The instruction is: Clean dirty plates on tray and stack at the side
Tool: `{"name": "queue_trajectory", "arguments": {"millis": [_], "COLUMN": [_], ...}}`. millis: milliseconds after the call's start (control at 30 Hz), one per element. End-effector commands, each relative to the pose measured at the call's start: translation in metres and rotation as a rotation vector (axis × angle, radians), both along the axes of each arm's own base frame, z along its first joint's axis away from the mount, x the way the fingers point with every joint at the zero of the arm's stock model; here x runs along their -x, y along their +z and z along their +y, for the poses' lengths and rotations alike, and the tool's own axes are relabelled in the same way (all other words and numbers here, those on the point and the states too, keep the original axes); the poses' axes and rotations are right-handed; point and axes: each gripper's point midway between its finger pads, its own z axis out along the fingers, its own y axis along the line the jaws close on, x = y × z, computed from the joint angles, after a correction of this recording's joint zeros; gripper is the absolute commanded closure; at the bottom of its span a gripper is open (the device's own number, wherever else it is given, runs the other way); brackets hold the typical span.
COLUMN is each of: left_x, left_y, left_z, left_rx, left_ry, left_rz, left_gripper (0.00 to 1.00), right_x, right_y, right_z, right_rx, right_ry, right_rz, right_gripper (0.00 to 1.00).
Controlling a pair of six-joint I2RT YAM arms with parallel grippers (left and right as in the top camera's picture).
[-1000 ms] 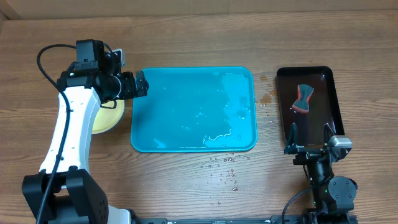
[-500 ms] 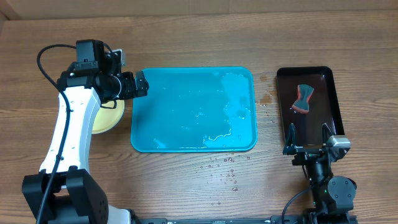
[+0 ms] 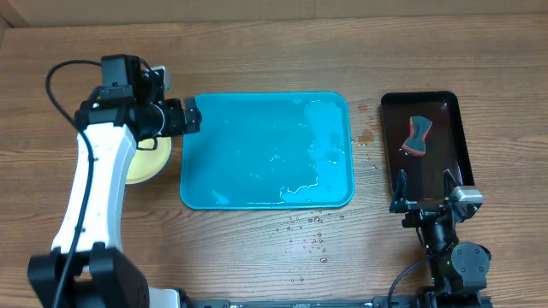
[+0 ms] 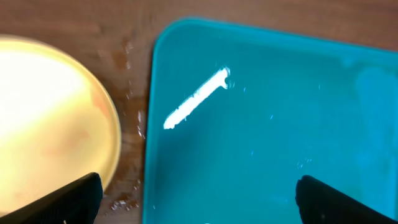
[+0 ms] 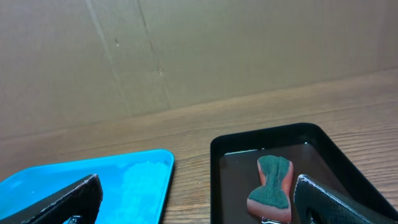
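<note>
The turquoise tray (image 3: pixel 240 162) lay flat in the middle of the wooden table (image 3: pixel 257 60). Its floor was wet, with a film of water spread across the right side and along the near edge. Just beside its left rim, but not touching it, a pale yellow plate (image 3: pixel 147 164) sat on the wood. The left arm hid much of the plate from overhead, and in the left wrist view it was washed out by glare, so whether other plates lay beneath it could not be told. A narrow strip of wet wood showed between plate and tray. The left gripper (image 3: pixel 193 115) hovered over the tray's far left corner with its jaws spread wide and nothing between them; below it the wrist camera saw only tray floor and the plate's edge. Water droplets (image 3: pixel 308 231) speckled the table in front of the tray's near right corner. Well to the right stood a narrow black tray (image 3: pixel 458 128) holding a sponge (image 3: pixel 417 135) with a dark green top and a red-orange side. The right gripper (image 3: pixel 425 186) hung at the near end of that black tray, fingers parted to their fullest and empty, short of the sponge.
</note>
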Motion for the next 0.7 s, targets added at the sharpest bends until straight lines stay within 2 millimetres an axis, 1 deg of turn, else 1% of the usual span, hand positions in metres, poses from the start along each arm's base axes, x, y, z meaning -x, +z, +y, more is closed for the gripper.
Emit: {"name": "queue_trajectory", "arguments": {"millis": [0, 100, 167, 267, 467, 667], "left_x": [0.002, 0.011, 0.022, 0.044, 0.090, 0.121], "left_y": [0.044, 0.058, 0.062, 0.064, 0.056, 0.040], "left_z": [0.000, -0.001, -0.002, -0.004, -0.007, -0.009], "left_rx": [-0.060, -0.084, -0.101, -0.126, -0.168, -0.203], "left_ry": [-0.052, -0.066, -0.068, -0.073, -0.071, -0.069], "left_rz": [-0.203, -0.337, -0.429, -0.564, -0.785, -0.950], "left_gripper": [0.00, 0.00, 0.00, 0.00, 0.00, 0.00], "right_x": [0.000, 0.000, 0.000, 0.000, 0.000, 0.000], "right_y": [-0.001, -0.001, -0.001, -0.001, -0.001, -0.001], "right_z": [0.001, 0.001, 0.001, 0.001, 0.001, 0.001], "right_rx": [0.000, 0.000, 0.000, 0.000, 0.000, 0.000], "right_ry": [0.006, 0.006, 0.006, 0.006, 0.006, 0.006], "right_rz": [-0.007, -0.007, -0.007, -0.007, -0.007, -0.007], "right_gripper": [0.00, 0.00, 0.00, 0.00, 0.00, 0.00]}}
